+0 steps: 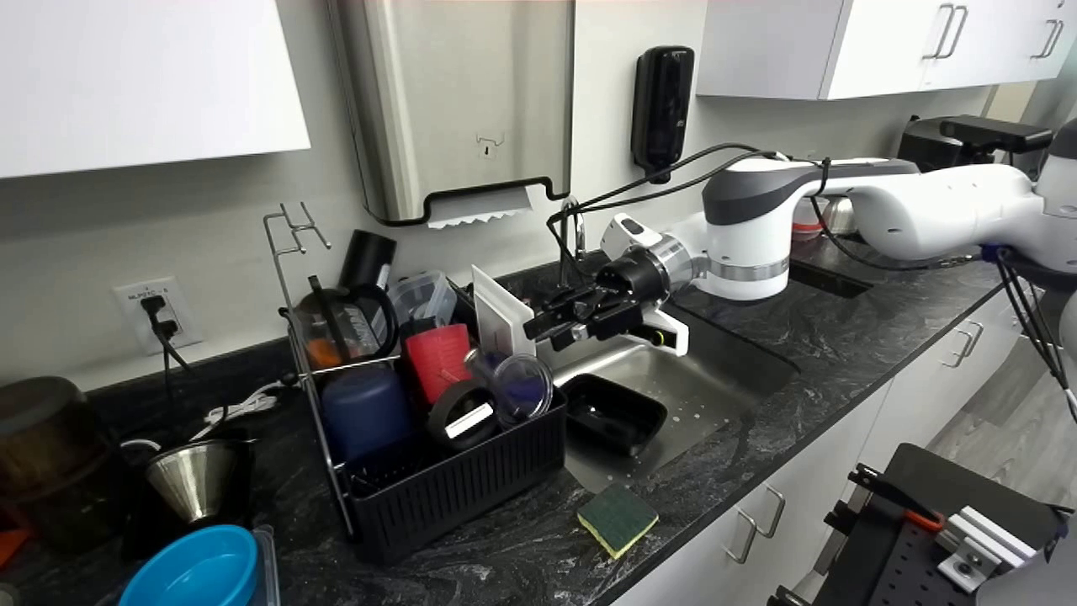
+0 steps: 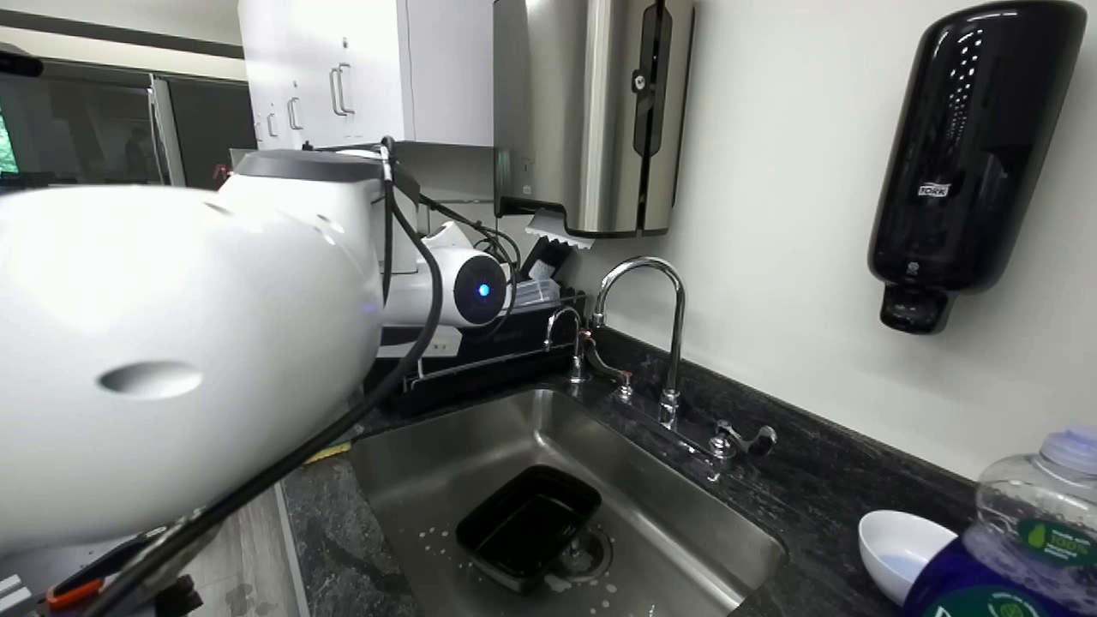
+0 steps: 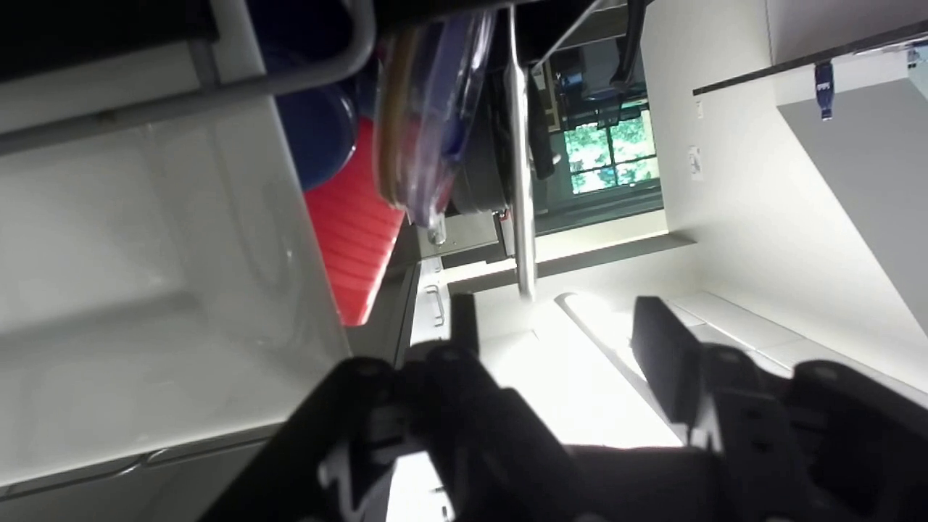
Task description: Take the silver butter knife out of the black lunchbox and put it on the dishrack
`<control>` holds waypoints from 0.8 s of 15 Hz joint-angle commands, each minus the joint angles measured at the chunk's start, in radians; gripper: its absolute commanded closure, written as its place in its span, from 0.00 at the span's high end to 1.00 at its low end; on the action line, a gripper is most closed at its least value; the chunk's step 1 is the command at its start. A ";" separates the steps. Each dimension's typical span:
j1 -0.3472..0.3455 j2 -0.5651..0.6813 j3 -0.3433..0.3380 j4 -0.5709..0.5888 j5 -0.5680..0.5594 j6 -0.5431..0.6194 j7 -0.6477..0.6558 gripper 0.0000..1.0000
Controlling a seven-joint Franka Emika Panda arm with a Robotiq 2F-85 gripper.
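The black lunchbox (image 1: 612, 417) lies in the sink; it also shows in an exterior view (image 2: 527, 531). I see no knife in its dark interior. The black dishrack (image 1: 458, 497) stands beside the sink, full of dishes. In the wrist view, which looks upside down, a slim silver handle (image 3: 523, 196) sticks out from the rack's side toward the gap between my fingers. It looks like the butter knife; its far end is hidden. My gripper (image 1: 551, 330) is beside the rack's sink-side end, near the white plate. Its fingers are apart in the wrist view (image 3: 558, 319), with nothing clearly between them.
A white plate (image 1: 505, 316), red cup (image 1: 439, 362) and clear cup (image 1: 523, 387) stand in the rack. The steel sink (image 1: 715, 404) has a faucet (image 2: 673, 343) behind it. A sponge (image 1: 618, 518) lies on the counter. A towel dispenser (image 1: 480, 101) hangs above.
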 commanded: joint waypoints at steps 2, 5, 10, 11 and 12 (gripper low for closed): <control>-0.020 -0.004 -0.003 -0.011 -0.032 -0.010 0.007 0.96; -0.023 -0.019 0.002 -0.009 -0.049 0.019 0.018 1.00; -0.032 -0.056 0.014 -0.013 -0.078 0.077 0.057 1.00; -0.032 -0.062 0.019 -0.014 -0.084 0.095 0.070 1.00; -0.032 -0.068 0.022 -0.014 -0.090 0.112 0.086 1.00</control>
